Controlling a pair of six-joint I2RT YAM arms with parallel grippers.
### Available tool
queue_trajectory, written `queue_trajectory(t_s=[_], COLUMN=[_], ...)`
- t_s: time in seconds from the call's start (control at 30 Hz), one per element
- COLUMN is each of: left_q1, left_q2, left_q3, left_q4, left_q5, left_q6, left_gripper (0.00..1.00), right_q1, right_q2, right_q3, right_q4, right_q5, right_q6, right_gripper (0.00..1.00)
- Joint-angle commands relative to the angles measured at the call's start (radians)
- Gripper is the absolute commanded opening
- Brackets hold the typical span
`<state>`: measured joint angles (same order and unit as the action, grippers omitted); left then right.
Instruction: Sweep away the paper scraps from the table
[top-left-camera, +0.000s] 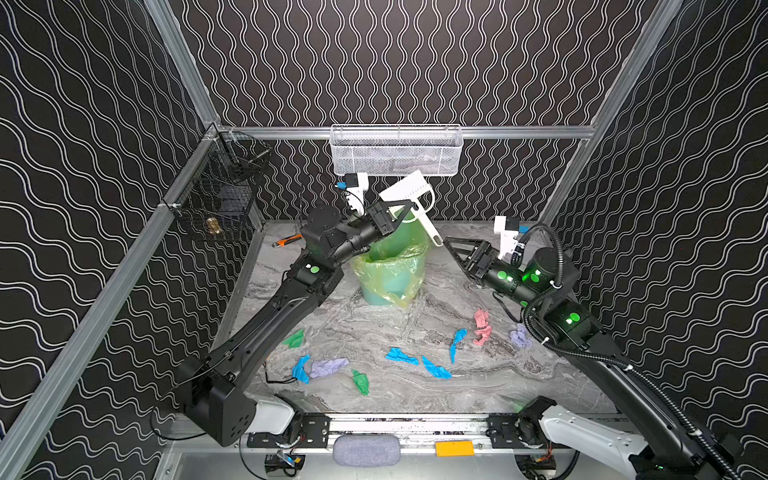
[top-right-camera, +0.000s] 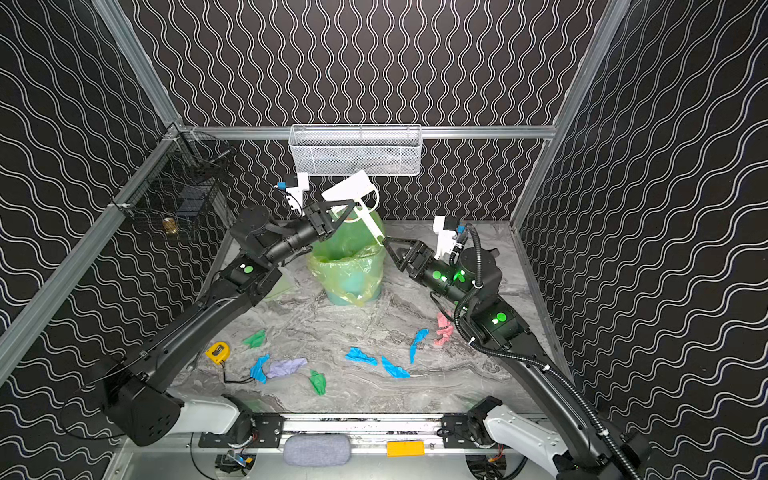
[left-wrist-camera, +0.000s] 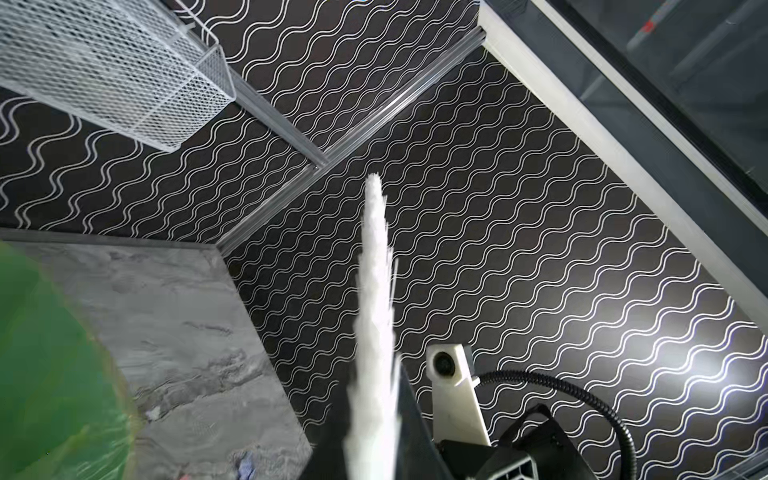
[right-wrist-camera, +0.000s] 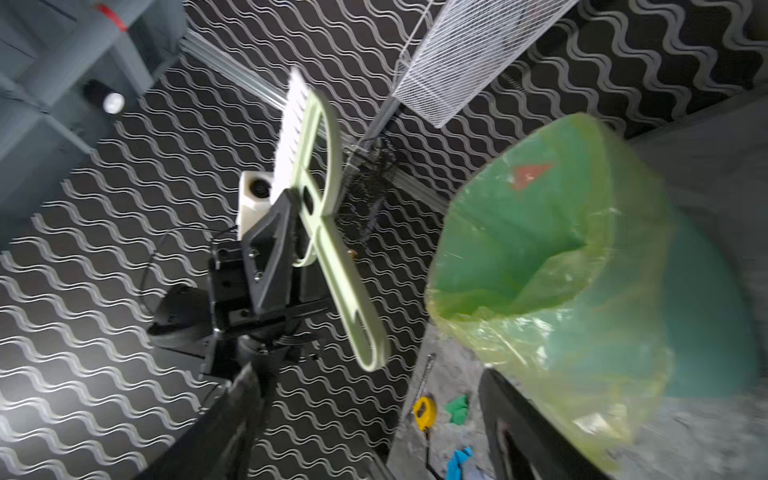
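Spreading widest, the table (top-left-camera: 415, 399): flat grey slab, smooth, veined white and dark like marble, edged by ribbed aluminium rails
White mesh basket (top-left-camera: 395, 149): long, shallow, fine metal mesh, hung on the back rail
Black wire basket (top-left-camera: 220, 195): coarse dark grid, boxy, hooked on the side rail at the far left corner
Bin (top-left-camera: 374, 291): round teal plastic tub at the far middle of the table, lined with a crinkly see-through yellow-green bag (top-left-camera: 409, 286) folded over its rim
Brush (top-left-camera: 409, 189): flat fan of white bristles on a pale green plastic frame with a loop and a long slotted handle; up in the air over the bin, bristles tilted toward the white mesh basket, handle slanting down to the right
Left gripper (top-left-camera: 399, 209): black triangular fingers pinched tight on the brush's frame just below the bristles
Right gripper (top-left-camera: 451, 245): raised beside the bin's right side, fingers (right-wrist-camera: 519, 428) spread wide, nothing clamped; the handle's free end hangs just off their tips, and I can't tell if it touches
Paper scraps (top-left-camera: 401, 356): small wrinkled bits, bright blue, green, lilac and pink, strewn in a loose band across the near half of the table; all flat on the surface, well apart from both pairs of fingers up at the far end
Tape measure (top-right-camera: 218, 352): small yellow case near the table's left edge, just beside a green scrap
Utility knife: orange and black body, lying at the far left of the table
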<state>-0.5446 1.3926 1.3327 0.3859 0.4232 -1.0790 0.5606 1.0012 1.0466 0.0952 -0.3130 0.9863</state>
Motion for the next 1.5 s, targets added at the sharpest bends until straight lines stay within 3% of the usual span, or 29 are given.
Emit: queue_trajectory(t_s=[0.0,0.1,0.3,0.6,0.97,1.3,1.47], left_q1=[-0.014,-0.022,-0.027,-0.035,-0.049,-0.054,-0.053], left_q2=[0.008,0.009,0.005,0.006,-0.023,-0.015,-0.019], left_q3=[0.012,0.004,-0.014,-0.024,-0.067,-0.056,-0.061], left_q4=[0.116,0.133,0.154,0.172,0.171,0.169,0.169], left_q5=[-0.022,-0.035,-0.061,-0.061,-0.078,-0.065,-0.059], left_q6=[-0.025,-0.034,-0.048,-0.063,-0.054,-0.05,-0.048], left_gripper=[0.0,0.0,0.0,0.0,0.0,0.0,0.02], right_q1=[-0.006,-0.009,-0.011,-0.011,-0.011,-0.012,-0.01], right_q2=[0.014,0.035,0.046,0.048,0.053,0.055,0.045], right_q3=[-0.019,-0.019,-0.034,-0.039,-0.007,-0.001,-0.002], right_q4=[0.229,0.27,0.324,0.347,0.319,0.31,0.295], right_q5=[-0.048,-0.052,-0.048,-0.029,-0.02,-0.035,-0.034], right_q6=[0.097,0.111,0.137,0.135,0.118,0.123,0.123], right_gripper=[0.81,0.75,0.51,0.43,0.26,0.0,0.0])
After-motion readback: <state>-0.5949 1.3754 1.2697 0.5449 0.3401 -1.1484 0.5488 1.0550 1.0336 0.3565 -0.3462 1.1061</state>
